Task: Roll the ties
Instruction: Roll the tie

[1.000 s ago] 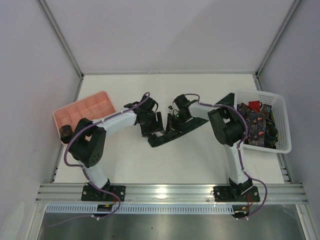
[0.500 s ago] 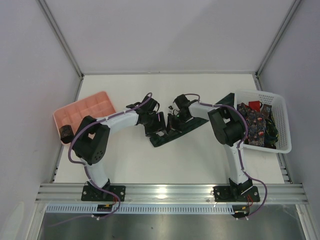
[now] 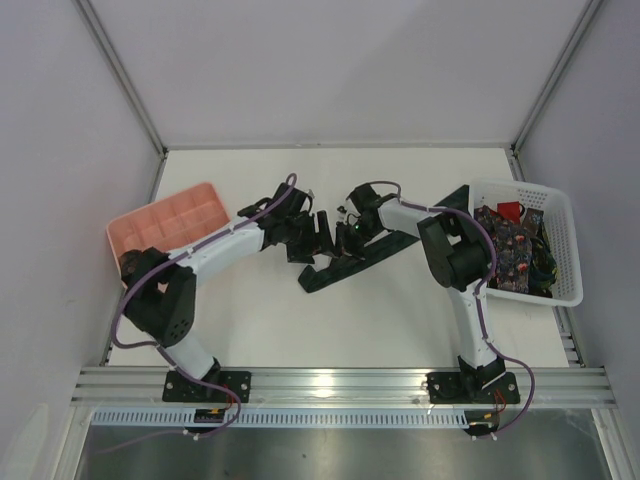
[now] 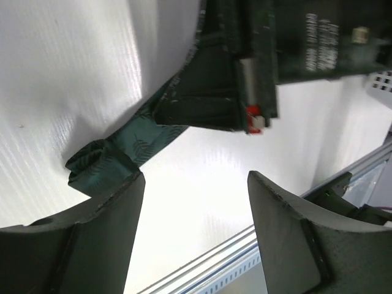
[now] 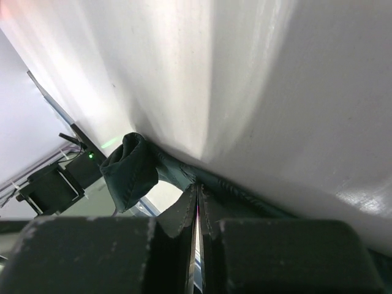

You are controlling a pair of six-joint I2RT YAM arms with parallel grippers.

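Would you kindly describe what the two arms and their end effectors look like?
Both the left arm and right arm have white links, black joint housings and purple cables looped alongside. The left end effector and right end effector each have two broad black fingers.

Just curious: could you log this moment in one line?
green tie: on table, end rolled | left gripper: open beside roll | right gripper: shut on tie

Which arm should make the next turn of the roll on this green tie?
Right. The left hand is open and lifting away from the coiled end of the dark green tie. The right hand is shut and seems to pin the strip further along.
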